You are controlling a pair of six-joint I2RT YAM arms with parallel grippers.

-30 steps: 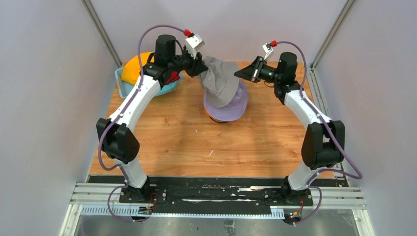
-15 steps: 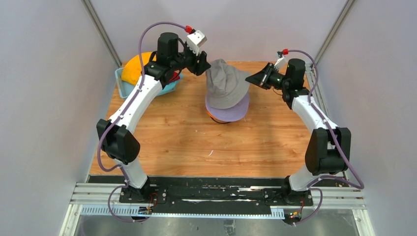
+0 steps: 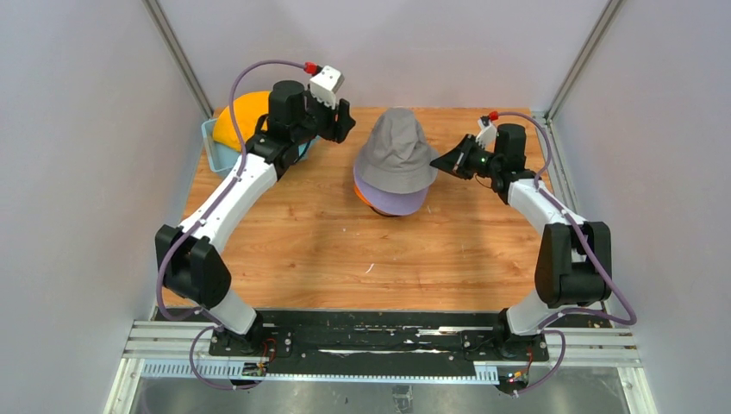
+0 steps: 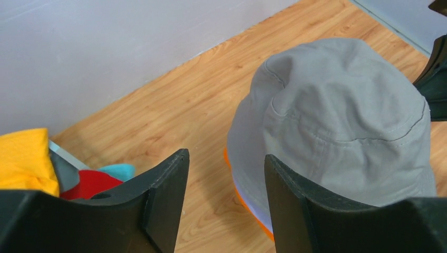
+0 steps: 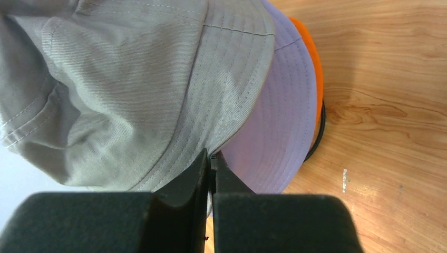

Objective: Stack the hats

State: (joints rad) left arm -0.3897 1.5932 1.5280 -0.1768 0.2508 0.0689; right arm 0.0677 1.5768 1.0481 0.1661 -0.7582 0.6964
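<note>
A grey hat [image 3: 396, 155] sits on top of a lavender hat [image 3: 398, 202], which sits on an orange hat [image 3: 360, 195], at the table's far middle. My right gripper [image 3: 440, 161] is shut on the grey hat's right brim [image 5: 211, 105], its tips [image 5: 212, 155] pinching the brim edge above the lavender brim [image 5: 274, 121]. My left gripper [image 3: 345, 121] is open and empty, just left of the stack. In the left wrist view its jaws [image 4: 225, 157] stand apart beside the grey hat [image 4: 337, 121]. Yellow [image 4: 23, 163], red [image 4: 87, 182] and teal [image 4: 118, 169] hats lie at the left.
A light blue basket [image 3: 215, 155] at the far left corner holds the yellow hat [image 3: 237, 121] and others. A black wire stand [image 5: 319, 132] shows under the orange brim [image 5: 311, 58]. Walls close in on both sides and the back.
The grey hat has come down from hanging tilted to sit over the lavender hat. My left gripper let go of it and drew back left. My right gripper lowered with the brim.
</note>
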